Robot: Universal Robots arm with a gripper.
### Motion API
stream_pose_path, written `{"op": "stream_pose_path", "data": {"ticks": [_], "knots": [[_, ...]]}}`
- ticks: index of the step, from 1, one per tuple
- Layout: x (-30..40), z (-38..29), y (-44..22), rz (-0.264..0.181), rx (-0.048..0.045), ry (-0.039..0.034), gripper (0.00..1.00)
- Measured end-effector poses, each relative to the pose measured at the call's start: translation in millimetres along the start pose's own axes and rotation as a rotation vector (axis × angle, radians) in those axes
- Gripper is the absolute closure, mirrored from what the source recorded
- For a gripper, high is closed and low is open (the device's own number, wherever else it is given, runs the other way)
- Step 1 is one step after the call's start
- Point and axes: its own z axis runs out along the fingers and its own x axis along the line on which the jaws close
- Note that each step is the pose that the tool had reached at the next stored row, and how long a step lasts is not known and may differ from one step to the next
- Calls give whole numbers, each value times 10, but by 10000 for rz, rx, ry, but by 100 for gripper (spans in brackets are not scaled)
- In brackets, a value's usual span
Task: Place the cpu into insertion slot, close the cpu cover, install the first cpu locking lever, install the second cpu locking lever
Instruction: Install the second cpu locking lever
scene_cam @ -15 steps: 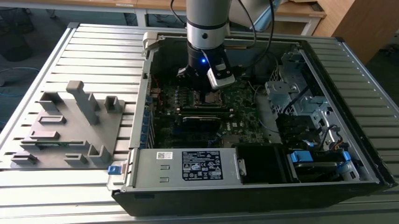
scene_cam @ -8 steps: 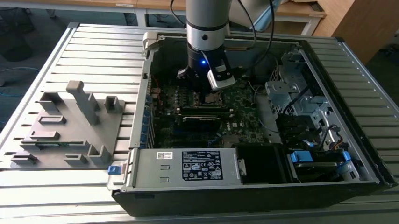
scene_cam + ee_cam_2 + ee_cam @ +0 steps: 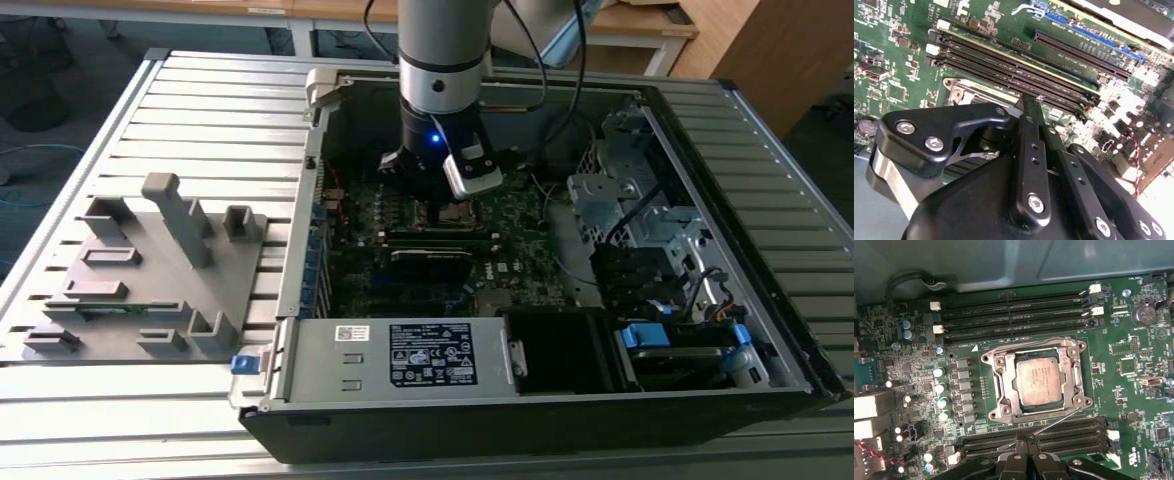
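Observation:
In the first wrist view the cpu (image 3: 1040, 381) lies flat in the insertion slot (image 3: 992, 360), its silver-grey top showing through the window of the cpu cover (image 3: 1004, 387). The cover is down over it. A thin wire locking lever (image 3: 1054, 421) slants from the socket's corner to my gripper (image 3: 1025, 442), whose black fingers are shut side by side with the lever's end at their tips. In the second wrist view the gripper (image 3: 1033, 107) stands just beside the socket's corner (image 3: 961, 92). In the exterior view the gripper (image 3: 434, 200) is low inside the computer case, over the socket (image 3: 463, 215).
Long black memory slots (image 3: 1014, 315) run along both sides of the socket. The case walls (image 3: 320, 150), drive cage (image 3: 627, 200), cables (image 3: 587, 130) and power supply (image 3: 414, 355) ring the motherboard. A grey fixture (image 3: 147, 270) sits on the slatted table at the exterior view's left.

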Motion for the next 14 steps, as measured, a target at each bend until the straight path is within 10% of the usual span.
{"op": "stream_pose_path", "data": {"ticks": [14], "knots": [[45,69,-4,-928,-41,-22,90]]}}
